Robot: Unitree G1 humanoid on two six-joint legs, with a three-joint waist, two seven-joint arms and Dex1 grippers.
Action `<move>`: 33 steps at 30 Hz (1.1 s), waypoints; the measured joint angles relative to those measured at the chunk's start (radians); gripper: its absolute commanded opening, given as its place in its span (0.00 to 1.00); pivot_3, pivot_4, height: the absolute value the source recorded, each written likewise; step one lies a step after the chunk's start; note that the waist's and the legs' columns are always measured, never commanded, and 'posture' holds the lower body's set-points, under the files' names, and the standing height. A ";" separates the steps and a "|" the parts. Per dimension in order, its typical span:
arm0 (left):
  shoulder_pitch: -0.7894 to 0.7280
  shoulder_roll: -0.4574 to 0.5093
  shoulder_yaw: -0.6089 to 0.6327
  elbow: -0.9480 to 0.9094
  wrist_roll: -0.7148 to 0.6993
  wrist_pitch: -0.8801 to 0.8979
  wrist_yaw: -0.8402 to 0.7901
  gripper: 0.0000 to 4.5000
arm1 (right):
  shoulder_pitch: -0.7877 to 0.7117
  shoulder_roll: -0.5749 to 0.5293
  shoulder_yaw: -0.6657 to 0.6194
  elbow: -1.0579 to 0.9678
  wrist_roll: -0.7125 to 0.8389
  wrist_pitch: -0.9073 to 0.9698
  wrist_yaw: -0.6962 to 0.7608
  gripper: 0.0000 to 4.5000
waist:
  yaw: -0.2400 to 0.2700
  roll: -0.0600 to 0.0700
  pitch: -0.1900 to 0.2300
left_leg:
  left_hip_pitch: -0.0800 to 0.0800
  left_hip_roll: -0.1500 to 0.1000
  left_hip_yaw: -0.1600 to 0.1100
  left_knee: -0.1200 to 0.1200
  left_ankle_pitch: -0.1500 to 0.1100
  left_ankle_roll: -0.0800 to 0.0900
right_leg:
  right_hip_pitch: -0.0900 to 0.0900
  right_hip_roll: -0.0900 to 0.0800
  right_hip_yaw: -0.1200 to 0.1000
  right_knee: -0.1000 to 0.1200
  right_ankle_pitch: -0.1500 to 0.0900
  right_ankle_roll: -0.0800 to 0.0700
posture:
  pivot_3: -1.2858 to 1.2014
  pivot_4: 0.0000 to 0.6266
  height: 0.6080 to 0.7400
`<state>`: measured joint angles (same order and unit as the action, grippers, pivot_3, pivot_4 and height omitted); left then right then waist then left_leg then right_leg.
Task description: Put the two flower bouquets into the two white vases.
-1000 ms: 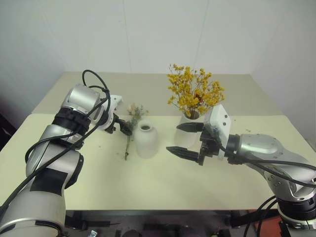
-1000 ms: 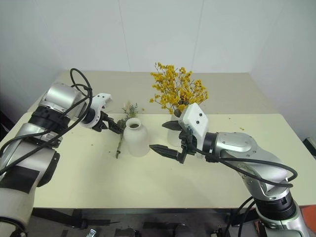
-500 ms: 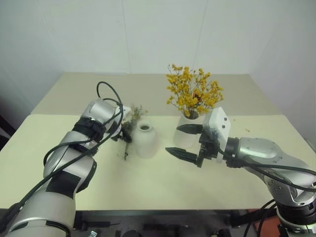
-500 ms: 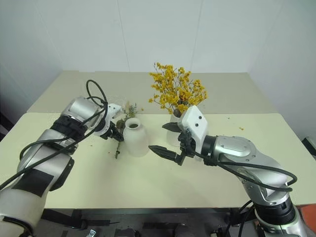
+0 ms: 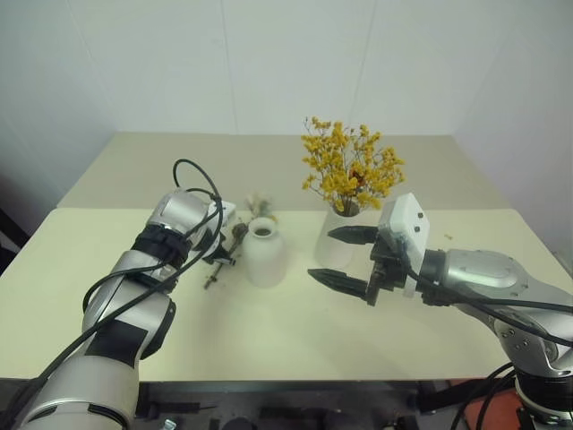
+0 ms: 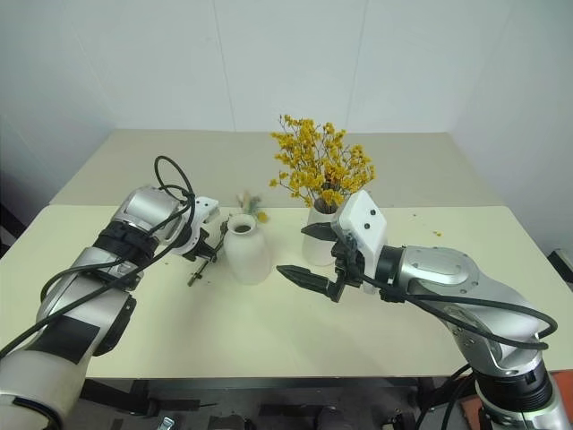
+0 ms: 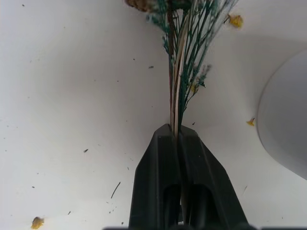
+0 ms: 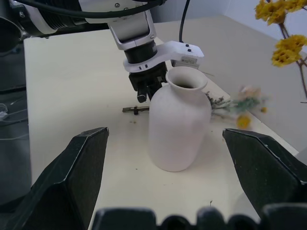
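No readable text, labels, brands, numbers or signs are showing on anything in view.

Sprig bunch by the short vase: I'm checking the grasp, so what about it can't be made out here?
- Left eye view: left gripper hides where it pinches the sprig bunch.
- Left wrist view: flower heads cut off by the edge.
- Right wrist view: short vase covers the mid-stems; tips blurred.
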<state>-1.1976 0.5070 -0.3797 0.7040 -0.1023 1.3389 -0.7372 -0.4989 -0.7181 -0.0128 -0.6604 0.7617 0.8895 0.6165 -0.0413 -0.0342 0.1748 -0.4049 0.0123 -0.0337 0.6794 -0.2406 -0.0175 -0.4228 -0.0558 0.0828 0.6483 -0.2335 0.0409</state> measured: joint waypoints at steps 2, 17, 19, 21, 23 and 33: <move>0.000 0.000 0.031 0.004 0.000 -0.003 0.022 0.01 | -0.001 -0.002 0.000 0.003 0.004 0.000 0.007 1.00 | 0.000 0.000 0.000 | -0.001 0.000 0.000 0.000 0.000 0.000 | 0.000 0.000 0.000 0.000 0.000 0.000 | 0.52 0.24 1.00; -0.040 0.036 0.517 -0.148 -0.178 -0.181 0.094 0.01 | -0.022 -0.016 0.003 0.046 -0.002 -0.001 0.049 1.00 | 0.001 0.000 0.000 | -0.002 0.000 -0.001 0.000 0.000 0.000 | -0.001 -0.001 -0.001 0.000 0.000 0.000 | 0.52 0.24 1.00; -0.023 0.025 0.587 -0.206 -0.225 -0.186 0.096 0.01 | -0.023 -0.016 0.003 0.047 -0.001 0.000 0.051 1.00 | 0.001 0.000 0.000 | -0.001 0.000 -0.001 0.000 0.000 0.000 | -0.001 -0.001 -0.001 0.000 0.000 0.000 | 0.52 0.24 1.00; 0.025 -0.003 0.651 -0.306 -0.285 -0.208 0.095 0.01 | -0.033 -0.016 0.004 0.049 -0.001 0.000 0.050 1.00 | 0.001 0.000 0.000 | -0.001 0.000 -0.001 0.000 0.000 0.000 | -0.001 -0.001 -0.001 0.000 0.000 0.000 | 0.52 0.24 1.00; 0.078 -0.028 0.670 -0.394 -0.338 -0.226 0.078 0.01 | -0.047 -0.016 0.005 0.050 -0.001 0.006 0.047 1.00 | 0.001 0.000 0.000 | -0.001 0.000 -0.001 0.000 0.000 0.000 | -0.001 -0.001 -0.001 0.001 0.000 0.000 | 0.52 0.24 1.00; 0.215 -0.142 0.697 -0.565 -0.496 -0.425 0.016 0.01 | -0.086 -0.021 0.030 0.042 -0.003 0.049 0.025 1.00 | 0.003 0.000 0.000 | -0.001 0.000 -0.001 0.000 0.000 0.000 | -0.001 -0.001 -0.001 0.000 0.000 -0.001 | 0.52 0.24 1.00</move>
<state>-0.9825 0.3652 0.3171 0.1389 -0.5979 0.9142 -0.7213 -0.5854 -0.7393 0.0169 -0.6187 0.7591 0.9380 0.6410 -0.0382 -0.0344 0.1749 -0.4058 0.0124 -0.0344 0.6796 -0.2406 -0.0175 -0.4237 -0.0570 0.0821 0.6483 -0.2331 0.0403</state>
